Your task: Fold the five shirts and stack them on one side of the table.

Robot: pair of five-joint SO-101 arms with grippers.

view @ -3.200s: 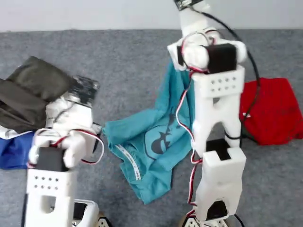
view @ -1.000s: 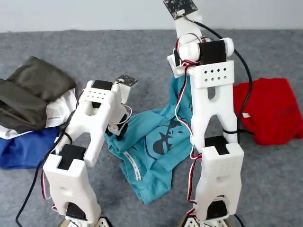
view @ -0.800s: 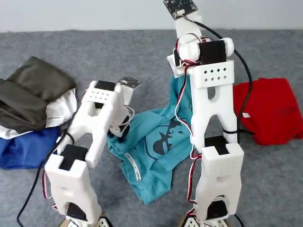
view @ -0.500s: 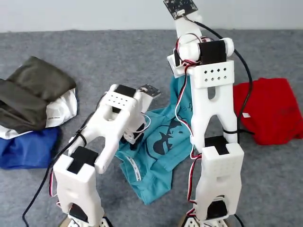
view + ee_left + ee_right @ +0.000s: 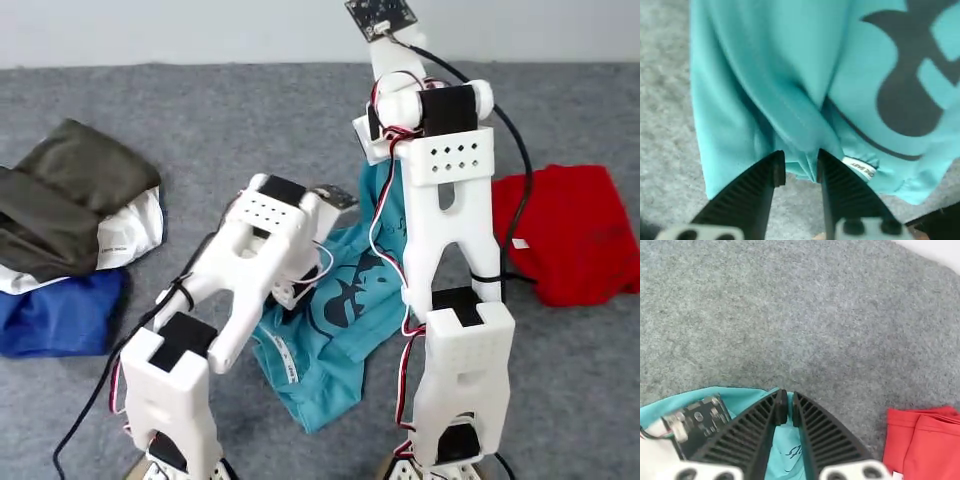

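Note:
A teal shirt (image 5: 340,300) with a dark print lies crumpled at the table's middle. Its far edge is lifted off the grey cloth by my right gripper (image 5: 786,407), which is shut on that hem (image 5: 735,395). My left gripper (image 5: 797,167) is down on the shirt's left part (image 5: 765,75), its fingers part open around a raised fold of teal fabric. In the high view the left arm (image 5: 260,250) covers that gripper. A red shirt (image 5: 575,235) lies flat at the right, apart from both arms.
A pile at the left edge holds a dark olive shirt (image 5: 60,195) on a white one (image 5: 130,235) and a blue one (image 5: 55,315). The red shirt (image 5: 925,440) also lies close beside the right arm. Bare grey cloth (image 5: 230,120) stretches along the far side.
The left arm swung from beside the pile rightward onto the teal shirt. The shirt's left edge stayed about where it was. The right arm kept still over the last second.

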